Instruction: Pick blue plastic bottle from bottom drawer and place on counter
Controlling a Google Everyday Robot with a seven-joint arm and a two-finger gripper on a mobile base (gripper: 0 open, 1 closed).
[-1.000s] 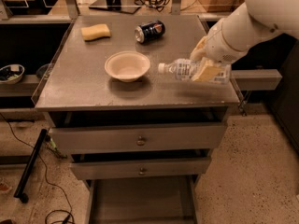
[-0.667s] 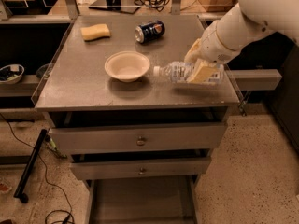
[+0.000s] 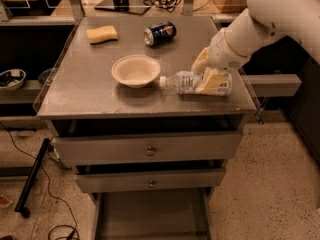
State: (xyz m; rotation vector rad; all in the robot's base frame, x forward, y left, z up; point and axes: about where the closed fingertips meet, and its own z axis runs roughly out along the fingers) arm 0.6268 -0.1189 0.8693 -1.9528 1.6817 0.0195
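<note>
The blue plastic bottle is clear with a white cap and lies on its side on the counter, its cap pointing left toward the bowl. My gripper comes in from the right on the white arm, and its pale fingers are closed around the bottle's base half. The bottle appears to rest on the surface. The bottom drawer is pulled out below the two knobbed drawers, and its grey tray shows nothing inside.
A cream bowl sits just left of the bottle's cap. A dark blue soda can and a yellow sponge lie at the back of the counter. Clear rims line the counter's sides. Cables lie on the floor at left.
My gripper has carried the bottle a little to the left and down, bringing it onto the counter next to the bowl.
</note>
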